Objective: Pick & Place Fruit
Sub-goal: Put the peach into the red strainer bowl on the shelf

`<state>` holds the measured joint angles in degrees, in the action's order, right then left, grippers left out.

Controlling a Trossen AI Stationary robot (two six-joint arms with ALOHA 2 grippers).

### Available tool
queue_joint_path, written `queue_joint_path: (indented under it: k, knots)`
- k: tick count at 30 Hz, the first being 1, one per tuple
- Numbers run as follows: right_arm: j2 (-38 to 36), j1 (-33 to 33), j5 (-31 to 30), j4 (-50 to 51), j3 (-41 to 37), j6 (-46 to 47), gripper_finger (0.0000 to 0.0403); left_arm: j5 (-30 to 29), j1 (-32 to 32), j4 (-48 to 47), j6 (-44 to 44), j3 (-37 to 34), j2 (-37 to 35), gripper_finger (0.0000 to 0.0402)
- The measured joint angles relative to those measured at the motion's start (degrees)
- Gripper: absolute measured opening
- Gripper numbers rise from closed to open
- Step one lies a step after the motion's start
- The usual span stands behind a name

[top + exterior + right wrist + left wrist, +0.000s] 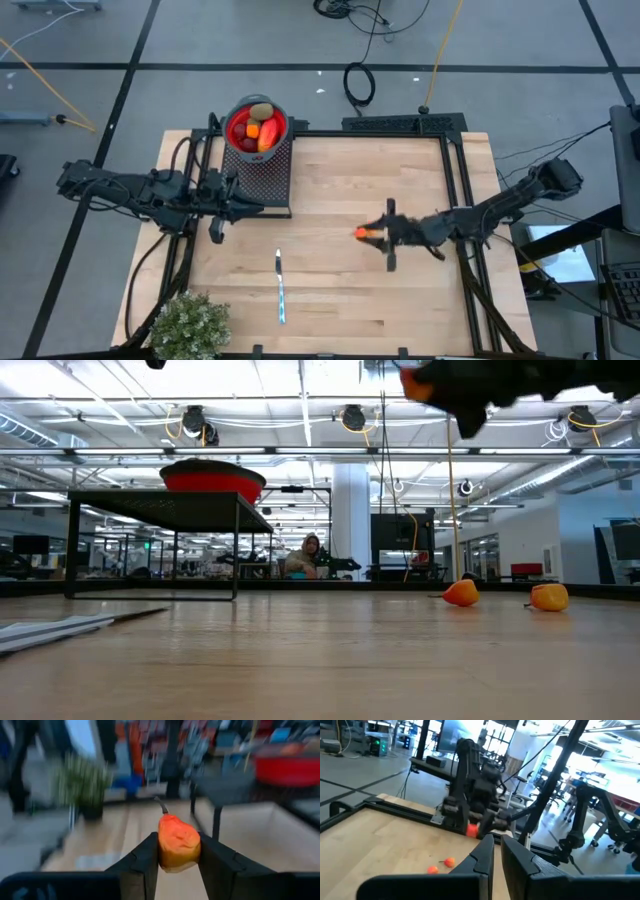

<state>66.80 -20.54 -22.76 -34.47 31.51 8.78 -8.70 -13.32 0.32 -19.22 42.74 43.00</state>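
Pale wooden tabletop [330, 200] under bright workshop lights, with red round bowl [256, 127] set on a black mesh stand [264, 172] at the back left. Already loaded with several fruits, red, orange and brown-green, so most of the work looks done. Right gripper [372, 234] clamped on a small orange-red fruit piece [178, 844], carried above the table near its middle. Fingers only part way in, pressed against the piece's two sides. Long axis of that piece roughly along the fingers, dark stem tip pointing away from the wrist, toward the bowl and stand. Two small orange bits [461, 593] left on the wood near the right side, waiting for pickup. Left gripper [218, 232] parked just in front of the stand, fingers nearly together with a thin gap, holding nothing. Silver-and-teal knife [281, 286] and bushy green plant [189, 326] lying untouched along the front edge.
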Motion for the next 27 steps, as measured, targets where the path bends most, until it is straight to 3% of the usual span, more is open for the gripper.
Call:
queue_joint_path:
  k: [6, 13, 19, 27]
  knots:
    - [0.0, 5.0, 0.0, -13.7, 0.0, 0.0, 0.0110, 0.1, 0.0, 3.5, 1.5, 0.1, 3.4, 0.0033]
    - [0.0, 7.9, 0.4, -16.8, 0.0, 4.0, 0.0107, 2.5, 0.0, 16.7, 16.1, 0.1, 12.3, 0.0042]
    - [0.0, 8.5, 0.5, -18.0, 0.0, 11.4, 0.0109, 2.9, 1.8, 29.4, 21.4, 0.1, 20.1, 0.0108]
    - [0.0, 9.0, 5.0, -22.4, 0.0, 12.5, 0.0107, 2.9, 4.3, 29.9, 22.4, 7.0, 29.7, 0.0204]
